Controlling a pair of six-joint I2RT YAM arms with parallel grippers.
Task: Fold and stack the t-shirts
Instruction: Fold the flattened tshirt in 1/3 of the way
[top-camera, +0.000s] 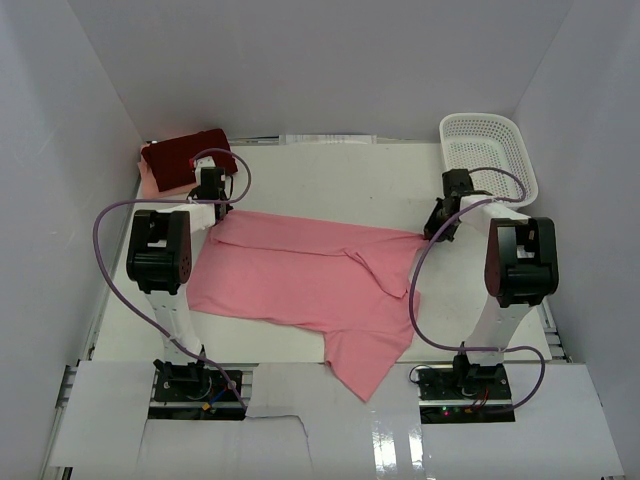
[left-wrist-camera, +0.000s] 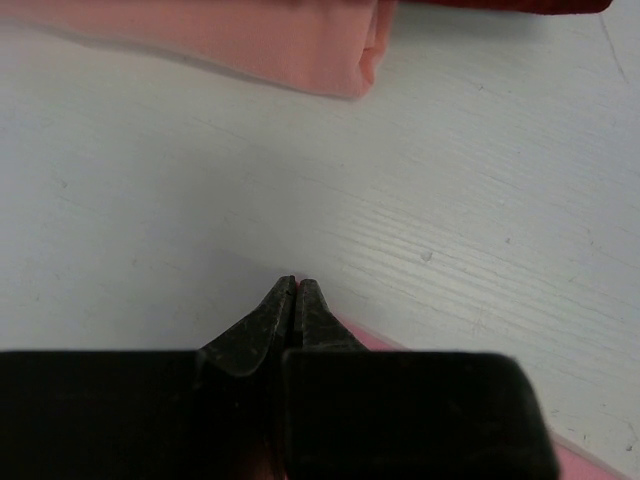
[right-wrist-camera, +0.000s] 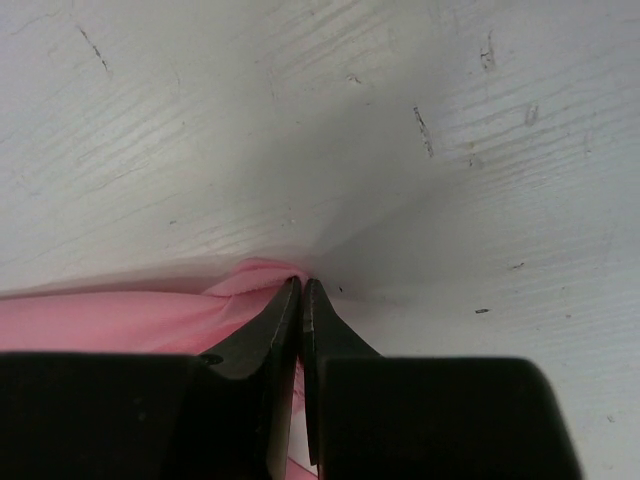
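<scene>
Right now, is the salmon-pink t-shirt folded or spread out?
Mostly spread: the salmon-pink t-shirt lies open across the table, with only a strip along its far edge doubled over.

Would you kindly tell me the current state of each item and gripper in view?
salmon-pink t-shirt: spread flat, partly folded.
dark maroon t-shirt: folded, atop the peach one.
pale peach t-shirt: folded, beneath the maroon.
white basket: upright, far right corner.
left gripper: shut at the salmon shirt's far-left corner; grip unclear.
right gripper: shut, pinching its far-right corner.
</scene>
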